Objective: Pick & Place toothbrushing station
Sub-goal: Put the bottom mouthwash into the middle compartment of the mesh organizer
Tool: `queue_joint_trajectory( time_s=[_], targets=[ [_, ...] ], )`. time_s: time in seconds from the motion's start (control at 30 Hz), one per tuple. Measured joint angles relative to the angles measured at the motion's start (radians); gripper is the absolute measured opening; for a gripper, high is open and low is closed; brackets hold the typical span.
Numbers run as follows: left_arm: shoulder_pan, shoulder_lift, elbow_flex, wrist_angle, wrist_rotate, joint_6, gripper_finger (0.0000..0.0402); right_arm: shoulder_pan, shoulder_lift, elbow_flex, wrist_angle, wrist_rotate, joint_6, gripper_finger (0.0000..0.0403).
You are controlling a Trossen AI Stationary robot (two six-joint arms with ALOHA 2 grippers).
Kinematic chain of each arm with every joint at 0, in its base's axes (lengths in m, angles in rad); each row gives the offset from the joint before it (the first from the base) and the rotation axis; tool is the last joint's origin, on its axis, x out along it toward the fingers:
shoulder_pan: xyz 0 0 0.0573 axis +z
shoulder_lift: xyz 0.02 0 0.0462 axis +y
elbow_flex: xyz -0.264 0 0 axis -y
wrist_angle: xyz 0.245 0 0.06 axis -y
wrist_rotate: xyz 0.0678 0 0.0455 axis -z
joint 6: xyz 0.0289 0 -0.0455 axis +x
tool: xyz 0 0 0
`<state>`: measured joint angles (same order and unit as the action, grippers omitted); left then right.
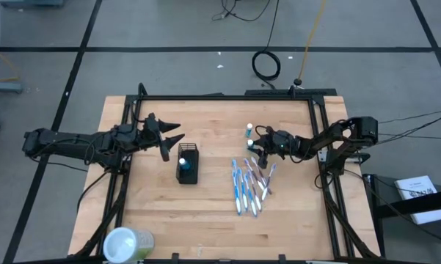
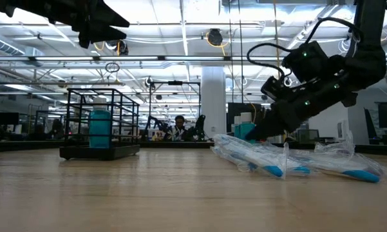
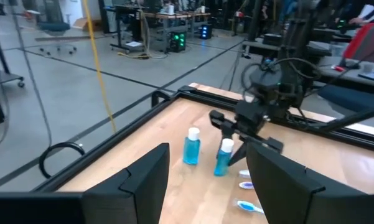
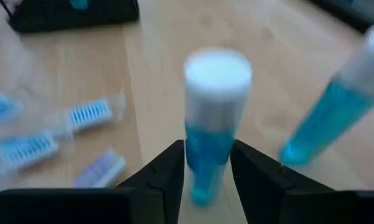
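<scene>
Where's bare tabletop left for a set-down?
Free: the wooden table's near strip between the pale-green round container and the wrapped toothbrushes; also the far strip behind the black mesh holder. Crowded: the right gripper at the blue white-capped bottles.

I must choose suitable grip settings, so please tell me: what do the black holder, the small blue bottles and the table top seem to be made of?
Holder: probably thin metal wire painted matt black; the low view shows an open grid of bars.
Bottles: likely clear plastic holding blue liquid, with opaque white caps; light passes through the body.
Table top: pale wood with a smooth finish; grain lines and plank seams show.
</scene>
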<state>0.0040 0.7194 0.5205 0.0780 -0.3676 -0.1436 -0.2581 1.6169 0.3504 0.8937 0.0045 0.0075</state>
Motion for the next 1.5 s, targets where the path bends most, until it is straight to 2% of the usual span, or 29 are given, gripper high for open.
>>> queue_joint_trajectory(
  time_s=[0.5, 0.7, 1.07, 1.2, 1.5],
  targets=[
    [0.000, 0.000, 0.000, 0.000, 0.009, 0.008, 0.0218, -0.008, -0.002, 0.003, -0.024, 0.000, 0.063, 0.0179],
    [0.000, 0.000, 0.000, -0.005, 0.009, 0.012, 0.0218, -0.008, -0.002, 0.003, -0.024, -0.002, 0.080, 0.0180],
    [0.000, 0.000, 0.000, -0.035, 0.009, 0.006, 0.0218, -0.008, 0.152, 0.064, 0.004, 0.025, 0.085, 0.0191],
    [-0.001, 0.000, 0.000, -0.039, 0.009, 0.006, 0.0218, -0.008, 0.197, 0.080, 0.038, 0.024, 0.083, 0.0185],
    [-0.005, 0.000, 0.000, -0.047, 0.010, 0.008, 0.0218, -0.008, 0.199, 0.077, 0.022, 0.025, 0.113, 0.0149]
  ],
)
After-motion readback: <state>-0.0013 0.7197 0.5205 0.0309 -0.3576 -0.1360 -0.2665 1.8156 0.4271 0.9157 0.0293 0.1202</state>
